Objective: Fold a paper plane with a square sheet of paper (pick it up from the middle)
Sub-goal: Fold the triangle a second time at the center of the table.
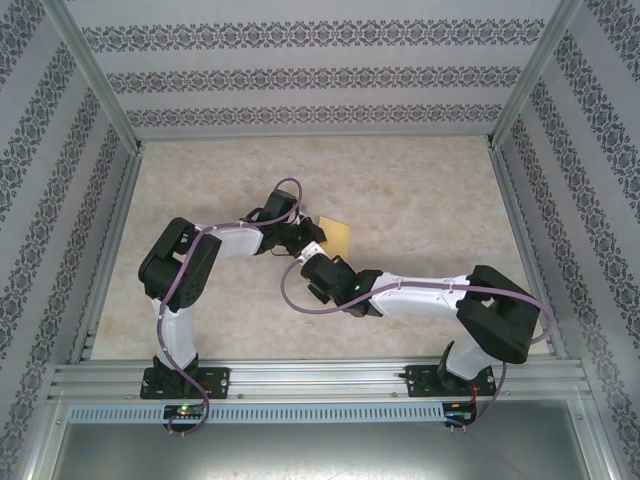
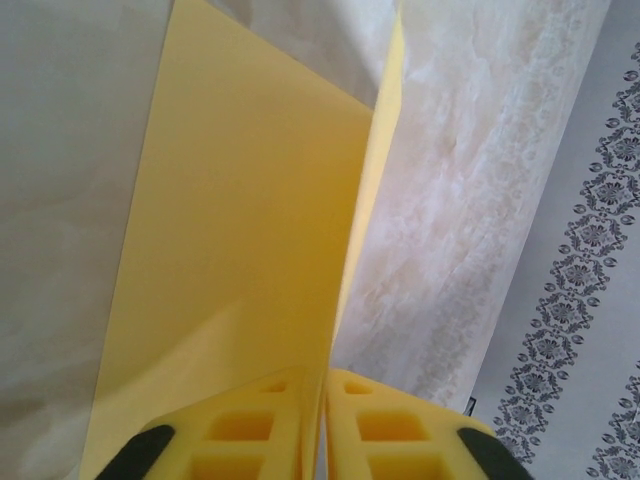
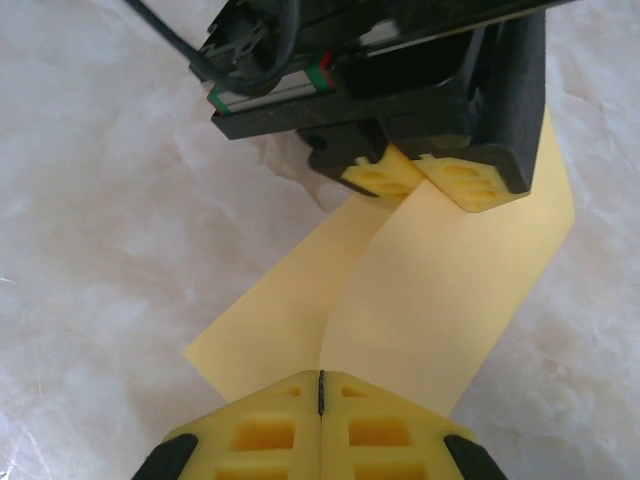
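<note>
Yellow-orange and thin, the square sheet of paper [image 3: 440,290] is held over the middle of the pale marbled desk [image 1: 420,190], with claws at two opposite sides. The left claw [image 2: 322,385] is slightly open around the sheet. From its yellow fingertips the two halves of the paper spread away in a narrow V, and the slight slit between the pads appears to be wider than the paper. The right claw [image 3: 320,385] is shut tight on the opposite edge, just where the bend line reaches it.

This placing of the claws is judged to serve the centre crease: with a claw at each end of the fold line, the halves can be brought together squarely. The sheet is bent but not flattened, and no pointed dart has been formed, so the task is judged to be at an early step. Whether the lower flap touches the desk cannot be told.

Around the work, aluminium frame rails [image 1: 320,378] bound the desk and patterned wallpaper panels [image 1: 300,80] stand behind and beside it. Purple cables [image 1: 288,183] loop over the arms. The chief obstruction is judged to be the claws themselves, set nose to nose and crowding the paper.
</note>
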Controlling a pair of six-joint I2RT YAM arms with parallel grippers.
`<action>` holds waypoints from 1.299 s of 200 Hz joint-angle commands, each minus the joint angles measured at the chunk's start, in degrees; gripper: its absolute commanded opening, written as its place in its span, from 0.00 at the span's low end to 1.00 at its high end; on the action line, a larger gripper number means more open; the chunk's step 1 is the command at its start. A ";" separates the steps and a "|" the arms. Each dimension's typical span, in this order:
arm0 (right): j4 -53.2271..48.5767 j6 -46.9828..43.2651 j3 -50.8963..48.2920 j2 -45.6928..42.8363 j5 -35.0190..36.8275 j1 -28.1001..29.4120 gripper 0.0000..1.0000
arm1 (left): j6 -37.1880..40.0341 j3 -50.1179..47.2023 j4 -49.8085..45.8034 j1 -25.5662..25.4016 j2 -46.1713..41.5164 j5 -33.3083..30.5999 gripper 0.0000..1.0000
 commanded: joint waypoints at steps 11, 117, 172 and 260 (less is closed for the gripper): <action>-0.85 2.92 -0.65 -2.78 -3.68 -1.76 0.00 | 3.22 2.15 -4.70 0.50 -2.90 -1.63 0.28; -0.21 27.96 -0.64 -6.63 -14.06 -5.58 0.00 | 6.01 -3.28 -21.56 0.52 -16.71 -22.89 0.36; 4.46 31.40 -6.45 -9.93 -21.28 -12.18 0.00 | 4.34 -6.76 -13.91 -0.67 -14.98 -15.43 0.18; 9.48 30.23 -10.97 -9.97 -32.91 -20.54 0.00 | 3.62 -2.16 -12.79 -4.63 -8.19 -10.69 0.08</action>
